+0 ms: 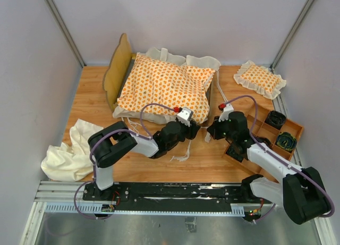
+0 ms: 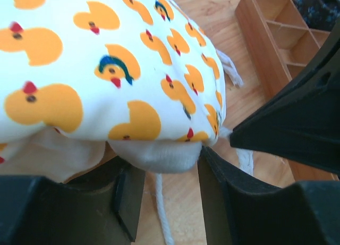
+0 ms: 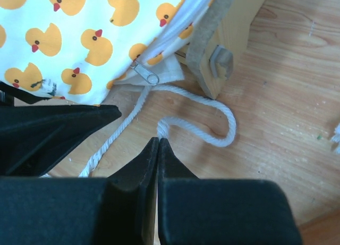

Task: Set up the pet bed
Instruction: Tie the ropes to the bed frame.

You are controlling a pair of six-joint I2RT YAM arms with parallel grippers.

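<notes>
The pet bed's light-wood frame (image 1: 118, 69) stands at the back left. Its duck-patterned cushion (image 1: 164, 85) lies across it. My left gripper (image 1: 192, 129) is at the cushion's near right corner. In the left wrist view the cream corner of the cushion (image 2: 164, 157) fills the gap between the fingertips of my left gripper (image 2: 164, 176), and a tie string (image 2: 162, 213) hangs below. My right gripper (image 3: 159, 141) is shut on the end of another white tie string (image 3: 212, 117), which loops in the air beside the frame's corner (image 3: 223, 37). The two grippers almost touch.
A small square duck-patterned pillow (image 1: 260, 79) lies at the back right. A wooden compartment tray (image 1: 271, 133) holding dark items sits under my right arm. A crumpled cream cloth (image 1: 69, 152) lies at the near left. Walls enclose the table.
</notes>
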